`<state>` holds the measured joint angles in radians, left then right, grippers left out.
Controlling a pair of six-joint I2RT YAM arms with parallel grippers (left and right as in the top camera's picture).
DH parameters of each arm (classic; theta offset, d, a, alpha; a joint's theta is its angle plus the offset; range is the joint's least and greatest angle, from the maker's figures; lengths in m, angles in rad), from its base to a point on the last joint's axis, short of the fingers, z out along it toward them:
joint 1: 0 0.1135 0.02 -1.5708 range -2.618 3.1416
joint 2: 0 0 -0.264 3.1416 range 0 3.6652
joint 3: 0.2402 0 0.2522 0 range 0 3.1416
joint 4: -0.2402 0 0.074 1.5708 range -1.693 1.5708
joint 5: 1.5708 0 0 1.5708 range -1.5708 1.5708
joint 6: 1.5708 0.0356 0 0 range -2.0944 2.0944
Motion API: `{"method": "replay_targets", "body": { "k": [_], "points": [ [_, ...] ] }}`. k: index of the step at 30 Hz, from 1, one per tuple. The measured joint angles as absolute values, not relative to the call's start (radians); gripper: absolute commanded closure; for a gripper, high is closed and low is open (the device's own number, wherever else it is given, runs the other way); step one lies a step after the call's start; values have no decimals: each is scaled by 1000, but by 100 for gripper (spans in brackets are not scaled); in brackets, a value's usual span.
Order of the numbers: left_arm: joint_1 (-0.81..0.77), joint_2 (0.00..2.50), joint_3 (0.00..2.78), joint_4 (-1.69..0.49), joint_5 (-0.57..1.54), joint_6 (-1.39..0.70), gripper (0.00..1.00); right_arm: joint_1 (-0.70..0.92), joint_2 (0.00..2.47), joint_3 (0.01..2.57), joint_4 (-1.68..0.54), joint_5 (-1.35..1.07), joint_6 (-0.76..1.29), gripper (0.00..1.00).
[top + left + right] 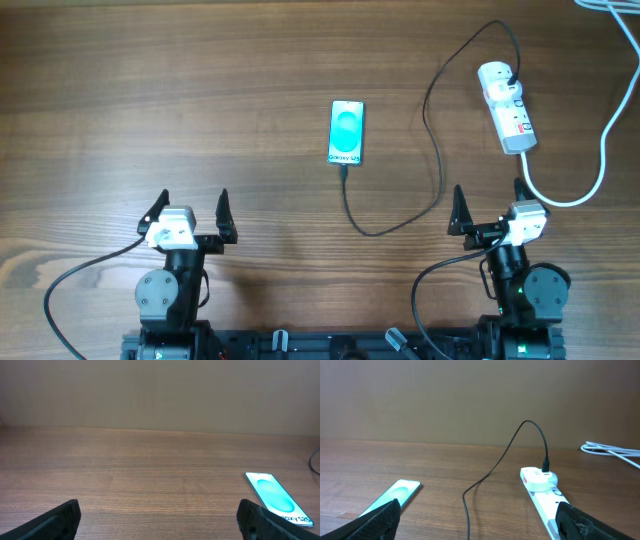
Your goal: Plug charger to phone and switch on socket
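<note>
Brown wood-grain table (150,80), plain beige wall (160,390) behind its far edge

Whether the socket (508,108) is on seems too small to tell.

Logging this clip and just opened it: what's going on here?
Nothing is being handled right now. Both arms sit at the near edge of the table, with the left gripper and right gripper open and empty. The phone lies mid-table, screen lit. The black cable runs from its near end to the power strip; whether it is seated is unclear.
</note>
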<state>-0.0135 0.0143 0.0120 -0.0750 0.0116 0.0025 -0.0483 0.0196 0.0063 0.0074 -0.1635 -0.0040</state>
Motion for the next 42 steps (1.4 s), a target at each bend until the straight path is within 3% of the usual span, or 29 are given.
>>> {"method": "replay_targets", "body": {
  "k": [42],
  "points": [
    [-14,14,12,-75,12,48,0,-48,20,6,7,-163,-4,0]
  ]
}}
